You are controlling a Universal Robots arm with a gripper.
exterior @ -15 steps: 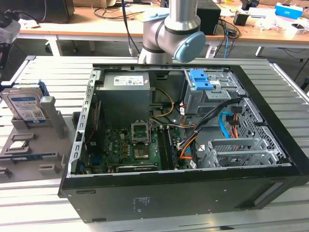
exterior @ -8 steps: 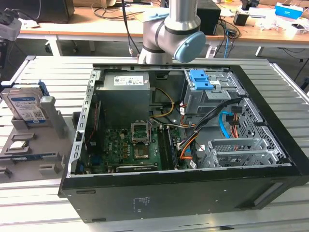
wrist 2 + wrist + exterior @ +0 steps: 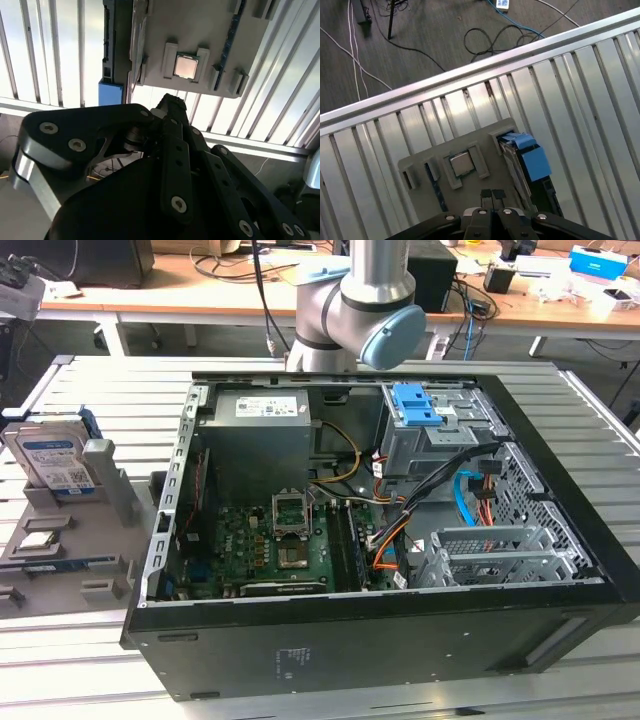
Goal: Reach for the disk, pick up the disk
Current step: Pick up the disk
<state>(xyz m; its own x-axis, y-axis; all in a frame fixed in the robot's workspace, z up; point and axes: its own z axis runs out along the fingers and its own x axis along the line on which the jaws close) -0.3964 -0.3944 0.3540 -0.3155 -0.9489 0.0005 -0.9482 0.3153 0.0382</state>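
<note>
The disk point(image 3: 55, 460) stands on edge in a grey holder point(image 3: 110, 490) at the exterior view's left, showing its white-and-blue label and blue bracket. In the first wrist view the disk point(image 3: 527, 165) is seen from above, its blue bracket up, in the grey holder point(image 3: 420, 160) beside a small square chip point(image 3: 461, 164). My gripper point(image 3: 492, 195) hangs well above the holder, its fingertips pressed together with nothing between them, roughly between chip and disk. The second wrist view shows the gripper point(image 3: 169, 102), the chip point(image 3: 186, 66) and the disk point(image 3: 111, 60) edge-on.
An open black computer case point(image 3: 560, 570) takes up the middle of the slatted metal table point(image 3: 90, 380), right of the holder. The arm's joint point(image 3: 360, 300) rises behind the case. Cables lie on the floor point(image 3: 490, 35) beyond the table's edge.
</note>
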